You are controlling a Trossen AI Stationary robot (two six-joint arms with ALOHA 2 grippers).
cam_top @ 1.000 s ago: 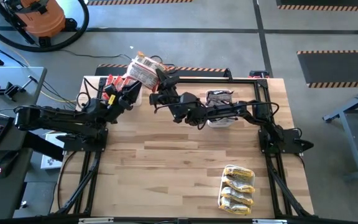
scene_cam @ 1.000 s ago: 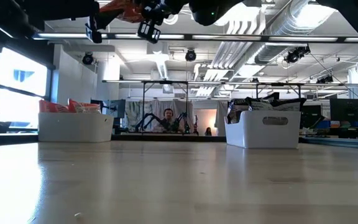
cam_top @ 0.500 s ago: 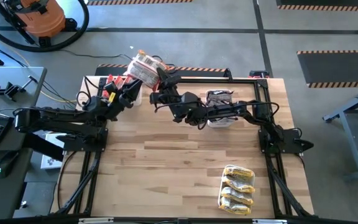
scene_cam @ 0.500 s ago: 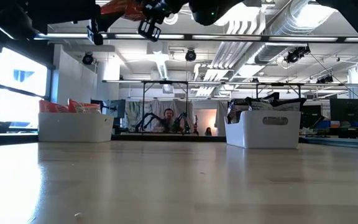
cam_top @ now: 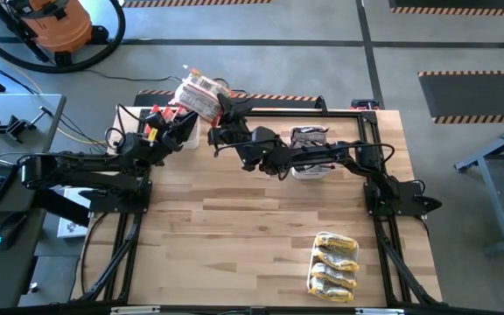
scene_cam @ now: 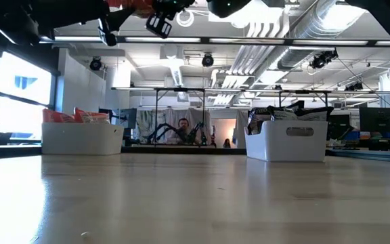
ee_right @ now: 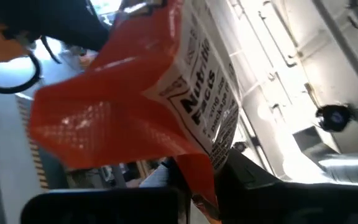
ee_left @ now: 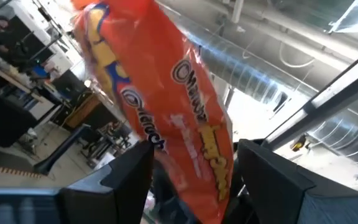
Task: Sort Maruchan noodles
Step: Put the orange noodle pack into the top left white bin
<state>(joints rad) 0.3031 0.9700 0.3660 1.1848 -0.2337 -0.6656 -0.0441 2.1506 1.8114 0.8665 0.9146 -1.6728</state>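
Wooden table (cam_top: 234, 227) under two dark arms, a red-orange noodle packet (cam_top: 198, 94) held aloft near its far left corner.

Right fingers (ee_right: 241, 180) are clenched on the packet's lower edge, its nutrition panel facing that wrist camera; the right gripper (cam_top: 217, 107) reaches over from the table's right side. Left fingers (ee_left: 126, 180) stand released, spread to either side of the same packet, with the left gripper (cam_top: 185, 125) just beside it. More red packets fill the white bin (scene_cam: 81, 137) at far left, dark ones (cam_top: 309, 136) the far middle bin (scene_cam: 286, 140), yellow ones (cam_top: 335, 262) the near right bin.
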